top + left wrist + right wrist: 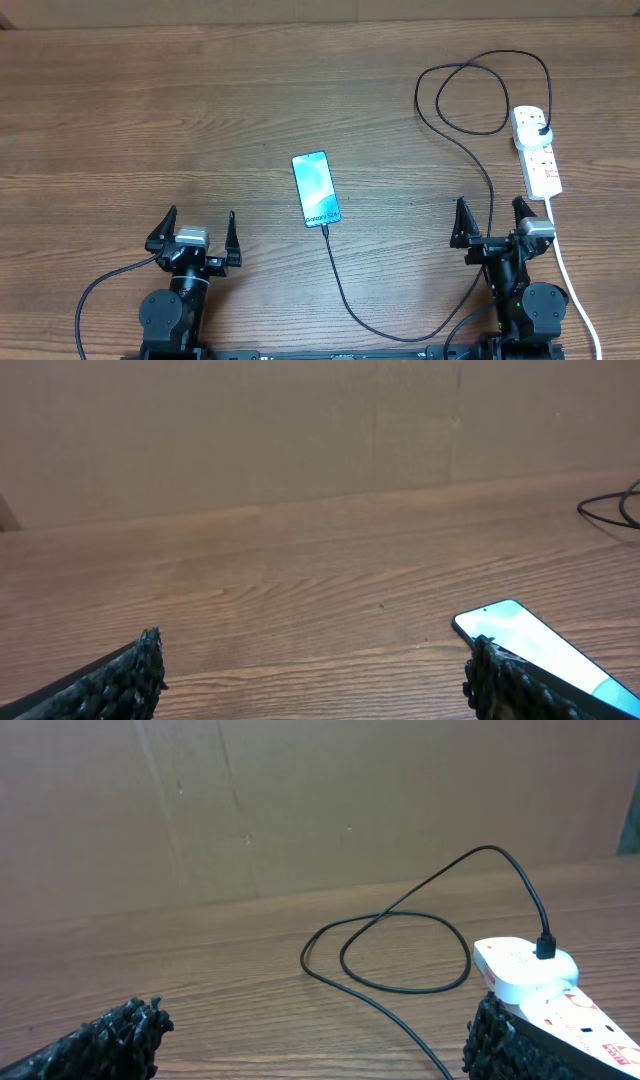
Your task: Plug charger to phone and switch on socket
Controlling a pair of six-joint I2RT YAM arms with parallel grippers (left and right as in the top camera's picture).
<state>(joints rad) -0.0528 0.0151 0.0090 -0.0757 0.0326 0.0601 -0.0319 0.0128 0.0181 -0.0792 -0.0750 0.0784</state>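
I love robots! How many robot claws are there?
2. The left gripper is at the table's front left, open, left of the phone. The right gripper is at the front right, open, near the socket.

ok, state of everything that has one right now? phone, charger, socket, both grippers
phone: lying flat, screen lit.
charger: one end at the phone's near short edge, looks plugged in; other end seated at the socket's far end.
socket: charger plugged in; switch position too small to tell.
left gripper: open, empty.
right gripper: open, empty.
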